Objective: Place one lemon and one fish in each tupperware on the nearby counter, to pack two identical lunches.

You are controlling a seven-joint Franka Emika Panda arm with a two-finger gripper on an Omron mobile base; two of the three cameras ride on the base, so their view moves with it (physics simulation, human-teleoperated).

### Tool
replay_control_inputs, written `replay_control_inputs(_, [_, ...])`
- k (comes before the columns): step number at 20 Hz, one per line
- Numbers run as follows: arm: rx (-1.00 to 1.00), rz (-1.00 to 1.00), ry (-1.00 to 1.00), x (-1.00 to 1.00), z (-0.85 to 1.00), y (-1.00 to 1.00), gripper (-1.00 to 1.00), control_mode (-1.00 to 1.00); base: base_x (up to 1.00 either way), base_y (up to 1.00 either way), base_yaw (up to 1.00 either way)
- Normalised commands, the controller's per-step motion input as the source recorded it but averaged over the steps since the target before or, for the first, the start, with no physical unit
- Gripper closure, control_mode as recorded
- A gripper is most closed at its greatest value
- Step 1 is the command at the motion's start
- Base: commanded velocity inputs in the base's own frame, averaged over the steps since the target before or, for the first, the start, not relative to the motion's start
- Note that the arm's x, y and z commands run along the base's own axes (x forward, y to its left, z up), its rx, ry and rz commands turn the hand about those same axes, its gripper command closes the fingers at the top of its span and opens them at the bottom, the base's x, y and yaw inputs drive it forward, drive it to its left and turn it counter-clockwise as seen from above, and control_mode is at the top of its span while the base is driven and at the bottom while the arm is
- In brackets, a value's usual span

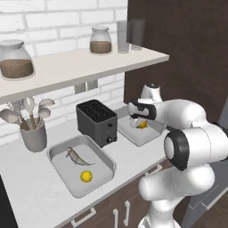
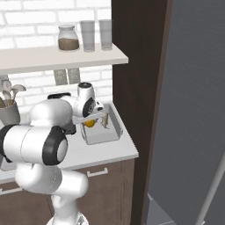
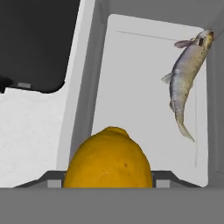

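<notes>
Currently the step in hand appears to be the last one: delivery of the orange-yellow lemon (image 3: 108, 157) into the far tupperware (image 1: 139, 136), which already holds a fish (image 3: 187, 81); the near tupperware (image 1: 57, 153), well to the side of the claw past the black toaster (image 1: 96, 121), already contains a fish (image 1: 77, 156) and a bright yellow lemon (image 1: 86, 176). The claw (image 1: 137, 121) is clamped on the orange-yellow lemon, which sits between its fingers directly ahead of the hand camera; the tray floor lies straight beyond it, and the fish rests against the tray wall ahead and to one side. Whether the lemon touches the tray floor cannot be told. The next move calls for a short descent if any gap remains, then separation of the fingers over bare floor clear of the fish, then a straight retreat so the lemon is not dragged or set rolling. The arm is folded forward over the bench (image 1: 26, 187), the elbow high, the wrist bent so the claw points down into the tray.
</notes>
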Motion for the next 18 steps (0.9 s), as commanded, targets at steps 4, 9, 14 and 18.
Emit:
replay_control_inputs(4, [0.0,0.03,0.0,0.29,-0.28,0.0,1.0,-1.0,0.0,0.0,0.0])
replay_control_inputs(9, [0.0,0.04,0.0,0.39,-0.11,0.0,1.0,-1.0,0.0,0.0,0.0])
replay_control_inputs(14, [0.0,0.05,0.0,0.33,-0.06,0.0,1.0,-1.0,0.0,0.0,0.0])
replay_control_inputs(18, [0.0,0.04,0.0,0.21,-0.03,-0.01,1.0,-1.0,0.0,0.0,0.0])
